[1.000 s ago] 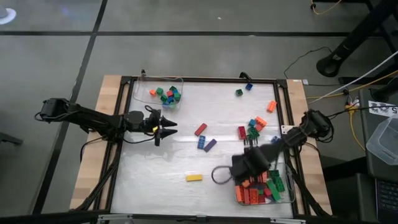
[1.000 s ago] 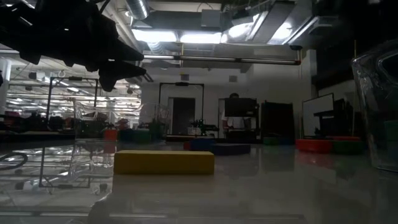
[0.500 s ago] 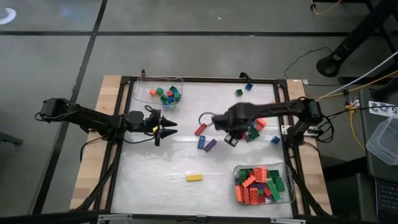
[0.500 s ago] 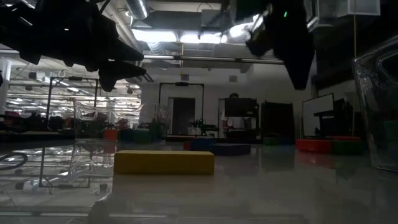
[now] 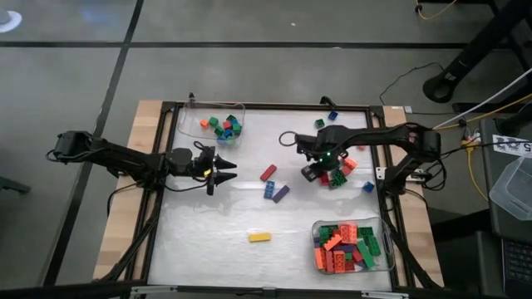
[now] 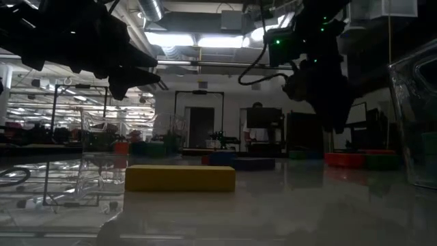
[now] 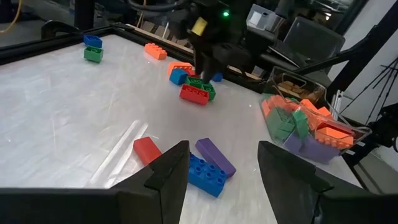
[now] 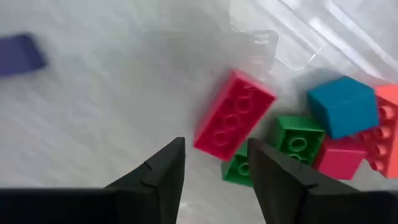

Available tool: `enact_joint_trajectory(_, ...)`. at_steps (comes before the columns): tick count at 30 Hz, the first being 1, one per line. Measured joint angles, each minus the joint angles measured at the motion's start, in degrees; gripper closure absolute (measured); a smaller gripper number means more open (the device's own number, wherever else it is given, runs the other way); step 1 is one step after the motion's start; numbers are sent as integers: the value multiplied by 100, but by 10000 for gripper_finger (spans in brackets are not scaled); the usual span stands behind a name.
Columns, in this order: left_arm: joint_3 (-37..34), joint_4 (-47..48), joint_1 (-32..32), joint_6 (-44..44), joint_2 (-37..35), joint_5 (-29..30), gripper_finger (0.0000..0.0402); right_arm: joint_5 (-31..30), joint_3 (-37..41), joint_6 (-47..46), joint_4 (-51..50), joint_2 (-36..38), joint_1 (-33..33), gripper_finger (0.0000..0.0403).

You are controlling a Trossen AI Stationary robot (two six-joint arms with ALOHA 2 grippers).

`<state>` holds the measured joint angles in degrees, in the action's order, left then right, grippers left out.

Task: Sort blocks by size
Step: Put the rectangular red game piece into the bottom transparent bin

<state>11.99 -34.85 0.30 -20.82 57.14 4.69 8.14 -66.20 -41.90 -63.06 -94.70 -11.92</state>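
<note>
Two open pincer fingers hover short of red block — unobstructed.

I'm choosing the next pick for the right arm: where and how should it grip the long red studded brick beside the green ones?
Grip the long red studded plastic brick across its narrow width, on the two long smooth sides, coming straight down from above. It lies flat, studs down. The open right end effector hovers just short of it; green studded bricks crowd one end, so stay toward the free end.
</note>
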Motion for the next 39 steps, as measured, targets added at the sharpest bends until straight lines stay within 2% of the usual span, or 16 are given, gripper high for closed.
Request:
enact_joint_trajectory(8,0,108,0,121,0,0,224,-183,231,-299,39,-4,-53,230)
enact_joint_trajectory(12,-2,133,0,148,-1,0,224,-549,230,-566,177,-4,-57,230)
enact_joint_trajectory(18,-2,138,0,170,-1,-2,224,-762,233,-681,336,-6,-58,230)
enact_joint_trajectory(23,-2,138,0,172,0,0,224,-766,579,-942,405,-6,-55,230)
enact_joint_trajectory(34,-2,138,-2,173,-1,0,224,-446,1327,-1077,1761,8,-55,230)
enact_joint_trajectory(39,-2,138,0,173,-1,-2,224,-399,1426,-1014,1917,16,-52,236)
